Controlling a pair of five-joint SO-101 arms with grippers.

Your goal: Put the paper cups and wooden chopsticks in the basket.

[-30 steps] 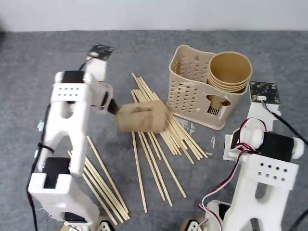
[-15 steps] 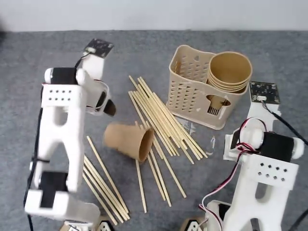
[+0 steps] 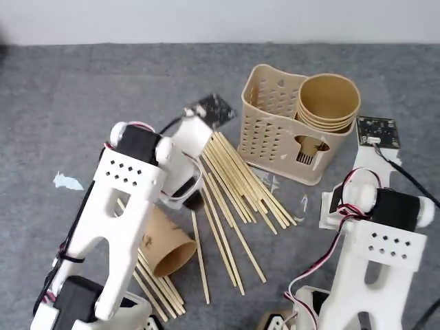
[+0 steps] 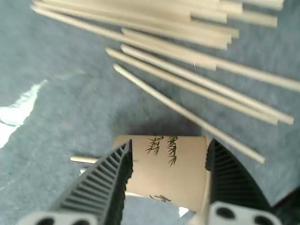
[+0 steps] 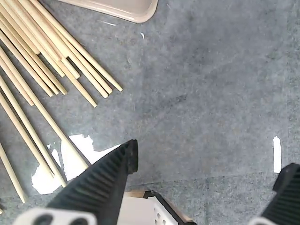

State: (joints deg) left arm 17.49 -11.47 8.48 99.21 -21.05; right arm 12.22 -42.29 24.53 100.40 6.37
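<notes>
The grey felt-like table (image 3: 82, 89) lies under everything. The perforated beige basket (image 3: 271, 127) stands upright on it. The end of the basket nearer the right arm holds a stack of paper cups (image 3: 328, 103), mouths up. Beside the basket the chopsticks (image 3: 237, 179) fan out, their long axes diagonal. A loose paper cup (image 3: 168, 247) lies on its side with its mouth towards the arms' bases. The left gripper (image 4: 168, 144) is part open above this cup. The cup carries a dark leaf-sprig print, with any lettering too small to read. The right gripper (image 5: 211, 157) gapes over bare felt.
</notes>
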